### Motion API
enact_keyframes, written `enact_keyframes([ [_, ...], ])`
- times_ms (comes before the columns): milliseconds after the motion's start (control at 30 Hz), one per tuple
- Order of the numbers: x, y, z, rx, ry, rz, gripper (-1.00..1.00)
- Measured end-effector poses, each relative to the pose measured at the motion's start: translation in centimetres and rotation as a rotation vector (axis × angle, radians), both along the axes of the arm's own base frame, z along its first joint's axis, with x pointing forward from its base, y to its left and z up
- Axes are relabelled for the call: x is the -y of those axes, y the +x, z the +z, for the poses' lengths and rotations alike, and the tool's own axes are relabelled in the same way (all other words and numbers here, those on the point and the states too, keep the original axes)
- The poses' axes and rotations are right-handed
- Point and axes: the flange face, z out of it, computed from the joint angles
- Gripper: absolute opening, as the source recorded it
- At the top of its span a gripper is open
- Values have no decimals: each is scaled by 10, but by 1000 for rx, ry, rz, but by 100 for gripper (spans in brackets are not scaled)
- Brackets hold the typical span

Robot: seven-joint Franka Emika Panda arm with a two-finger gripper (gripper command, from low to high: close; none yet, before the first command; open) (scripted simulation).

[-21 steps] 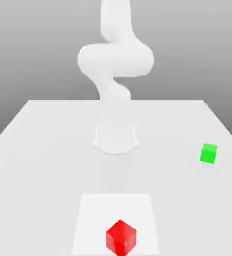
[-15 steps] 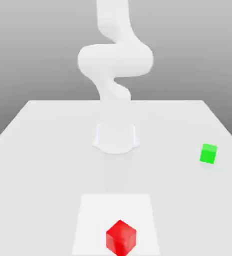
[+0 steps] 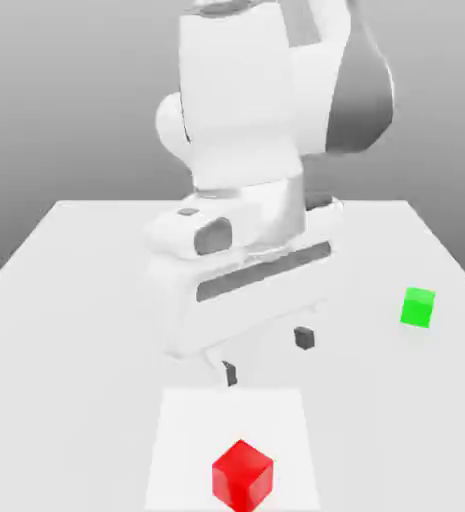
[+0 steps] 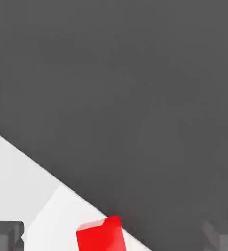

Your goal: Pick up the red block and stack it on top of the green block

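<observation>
A pale white table (image 3: 76,300) with a lighter square patch (image 3: 186,430) stands against a plain grey backdrop (image 3: 66,90).

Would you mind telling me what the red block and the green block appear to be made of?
The red block looks like glossy, slightly translucent plastic: its faces carry soft highlights and lighter edges. The green block seems a flatter, plain plastic, with even colour and little sheen. Both are simulator renders, so the material stays a guess.
</observation>
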Motion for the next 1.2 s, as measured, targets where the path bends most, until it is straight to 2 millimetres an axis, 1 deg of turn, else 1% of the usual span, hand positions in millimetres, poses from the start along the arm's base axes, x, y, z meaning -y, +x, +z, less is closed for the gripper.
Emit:
enact_keyframes([
  [133,6,-13,-66,-88,-74,113,0],
  [300,8,-16,-133,-108,-93,142,0],
  [333,8,-17,-142,-109,-92,142,-100],
  [500,8,-17,-142,-111,-92,142,-100],
  [533,8,-17,-146,-111,-92,142,-100],
  [567,8,-17,-142,-110,-92,143,-100],
  [600,8,-16,-133,-110,-93,143,-100],
  [700,8,-16,-97,-110,-92,143,-100],
  [733,2,-19,-87,-111,-89,150,-100],
  [767,-19,-25,-83,-114,-81,177,-100],
  [833,-70,-43,-78,-119,-64,244,-100],
  [900,-120,-69,-74,-125,-51,318,-100],
  [933,-146,-85,-72,-128,-46,361,-100],
  [1000,-206,-129,-67,-131,-44,478,-100],
  [1067,-248,-174,-62,-133,-47,573,-100],
  [1133,-279,-221,-57,-131,-55,661,-100],
  [1200,-297,-262,-52,-125,-66,725,-100],
])
